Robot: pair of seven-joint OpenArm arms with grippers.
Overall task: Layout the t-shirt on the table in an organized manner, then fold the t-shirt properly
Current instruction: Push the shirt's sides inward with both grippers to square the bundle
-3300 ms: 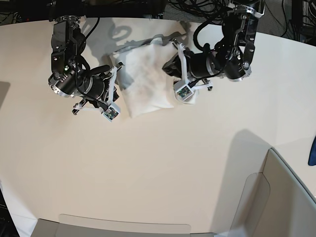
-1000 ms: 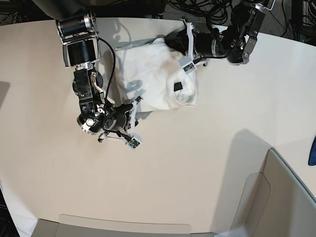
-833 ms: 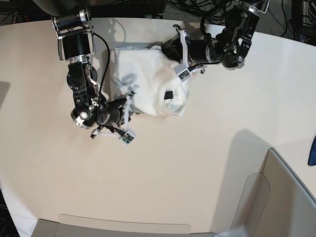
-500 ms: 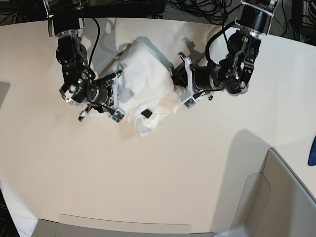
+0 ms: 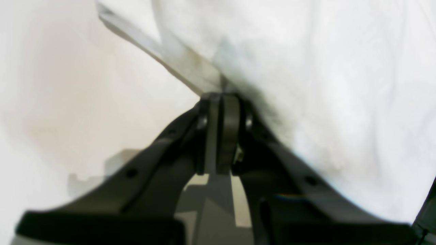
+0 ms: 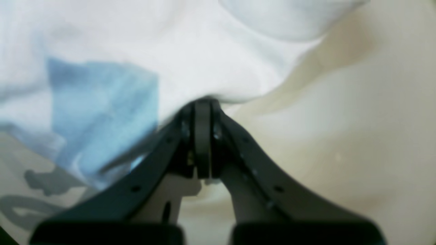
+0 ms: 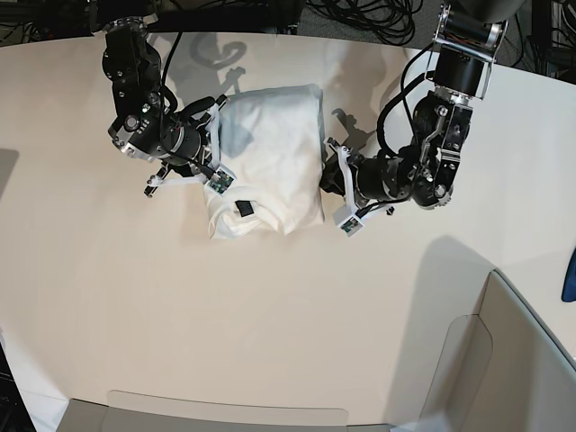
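Lower right of the base view: a grey bin-like panel point(image 7: 504, 360) stands at the table corner, well apart from the work area. A second grey panel edge point(image 7: 225, 418) runs along the bottom of that frame.

The table point(image 7: 270, 306) is bare across the lower half of the base view.

Centre, upper half of the base view: the t-shirt point(image 7: 270, 162) lies on the table as a compact, roughly rectangular white bundle, plain side up, with a small dark square mark point(image 7: 242, 208) near its lower left corner. The bundle sits between the two arms.

Left gripper point(image 7: 330, 184), at centre right of the base view: it meets the bundle's right edge. In the left wrist view the left gripper point(image 5: 219, 102) has its jaws pressed together, with a thin fold of white fabric point(image 5: 306, 68) entering between the tips. State: closed on the t-shirt.

Right gripper point(image 7: 214, 153), at upper left of the base view: it meets the bundle's left edge. In the right wrist view the right gripper point(image 6: 202, 105) has its jaws fully together at a white hem, with a blurred blue patch point(image 6: 98, 109) of the garment to its left. State: closed on the t-shirt.

Far edge, top of the base view: black cables point(image 7: 360, 18) lie beyond the curved table rim.
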